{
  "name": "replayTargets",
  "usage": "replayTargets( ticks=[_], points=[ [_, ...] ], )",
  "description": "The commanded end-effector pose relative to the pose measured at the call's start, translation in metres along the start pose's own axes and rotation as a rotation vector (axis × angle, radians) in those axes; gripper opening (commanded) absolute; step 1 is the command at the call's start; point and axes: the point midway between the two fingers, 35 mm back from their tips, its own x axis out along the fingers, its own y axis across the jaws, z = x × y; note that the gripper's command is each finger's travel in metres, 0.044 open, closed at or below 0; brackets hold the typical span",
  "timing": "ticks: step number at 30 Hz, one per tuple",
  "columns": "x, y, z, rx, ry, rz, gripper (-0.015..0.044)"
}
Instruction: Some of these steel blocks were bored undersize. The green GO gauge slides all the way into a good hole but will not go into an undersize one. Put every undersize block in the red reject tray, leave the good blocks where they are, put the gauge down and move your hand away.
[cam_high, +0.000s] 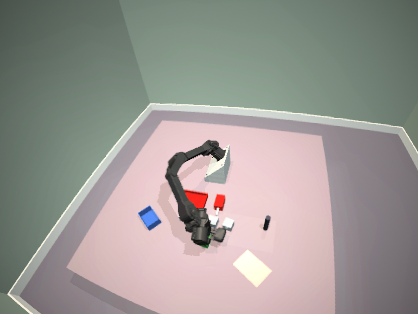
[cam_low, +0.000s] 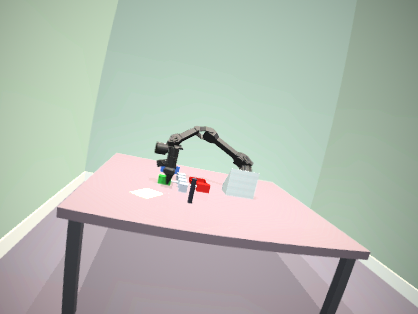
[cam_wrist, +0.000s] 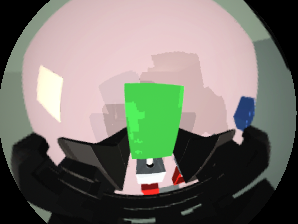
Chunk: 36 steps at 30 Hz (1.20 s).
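Pink table, red tray, blue tray, contents seemingly unclear.

Arm: dark grey to near-black, built of slim, straight-sided links joined by bulkier knuckles. Wrist end is topped by a stubby cylindrical housing. Fingers are charcoal, shaped as broad, angular wedges, flanked by black, rounded bodywork.

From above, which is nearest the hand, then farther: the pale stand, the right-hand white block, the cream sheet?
Nearest the hand first, by the top view:
1. Right-hand white block, just right
2. Cream sheet, lower right
3. Pale stand, beyond the blocks
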Motion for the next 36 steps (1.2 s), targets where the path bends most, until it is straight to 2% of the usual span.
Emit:
replayTargets(
  ticks=[1,36],
  points=[
    [-0.0038,-0.0014,0.0010,0.000,-0.012,-0.001,0.0000],
    [-0.0056,-0.0007,0.0033,0.000,-0.012,-0.001,0.0000]
  ],
)
